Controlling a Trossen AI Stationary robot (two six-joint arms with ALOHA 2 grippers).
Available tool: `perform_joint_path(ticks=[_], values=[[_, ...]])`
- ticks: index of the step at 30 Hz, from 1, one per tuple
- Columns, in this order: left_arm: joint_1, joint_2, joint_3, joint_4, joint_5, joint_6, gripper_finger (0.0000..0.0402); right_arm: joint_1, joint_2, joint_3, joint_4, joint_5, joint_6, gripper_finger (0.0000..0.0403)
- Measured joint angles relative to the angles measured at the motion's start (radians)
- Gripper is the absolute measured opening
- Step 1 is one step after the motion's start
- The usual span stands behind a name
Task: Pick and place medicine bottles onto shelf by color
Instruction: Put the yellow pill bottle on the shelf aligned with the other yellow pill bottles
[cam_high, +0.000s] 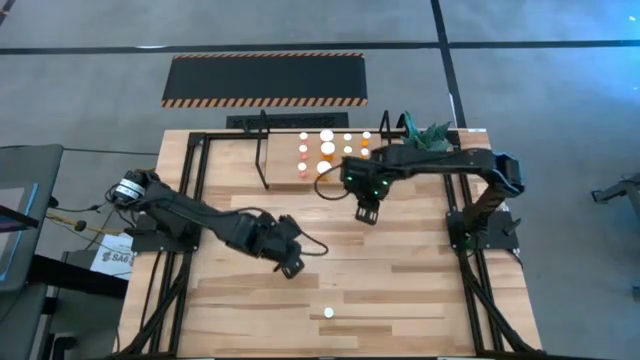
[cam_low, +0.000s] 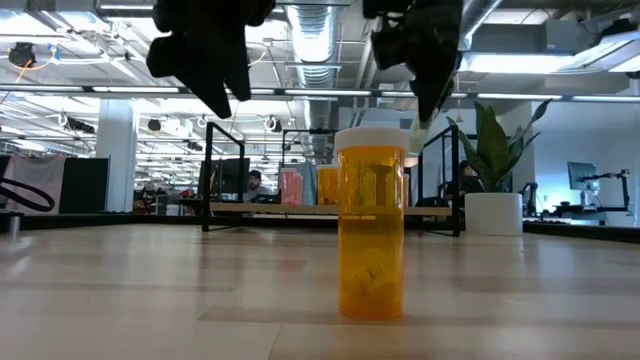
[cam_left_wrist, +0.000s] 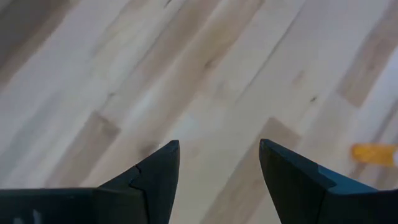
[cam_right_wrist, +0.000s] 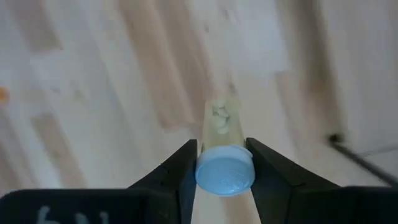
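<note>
Right wrist view, pale bottle (cam_right_wrist: 221, 140) half-hidden between pincer (cam_right_wrist: 222, 163)

1 bottle (cam_high: 328, 312) stands alone on the table (cam_high: 420, 300), well apart from the shelf (cam_high: 290, 150).

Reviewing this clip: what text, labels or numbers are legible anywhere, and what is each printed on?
"SA": start of a cut-off word on a white sheet beside the left arm's base, high view.
Pale marks on the right gripper body, right wrist view: too blurred to read.
Orange bottle up close, low view: no readable label.
</note>
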Motion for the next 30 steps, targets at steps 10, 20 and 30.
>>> perform_joint_path(ticks=[10, 20, 30], values=[[0.108, -0.042, 0.0, -0.137, 0.038, 0.14, 0.0206, -0.057, 0.304, 0.315, -0.267, 0.211, -0.222, 0.0144], [0.177, -0.075, 0.0, -0.272, 0.022, 0.252, 0.0206, -0.102, 0.359, 0.397, -0.171, 0.217, -0.279, 0.0142], [0.229, -0.077, 0.0, -0.301, 0.023, 0.323, 0.0206, -0.132, 0.421, 0.398, -0.105, 0.24, -0.322, 0.014]])
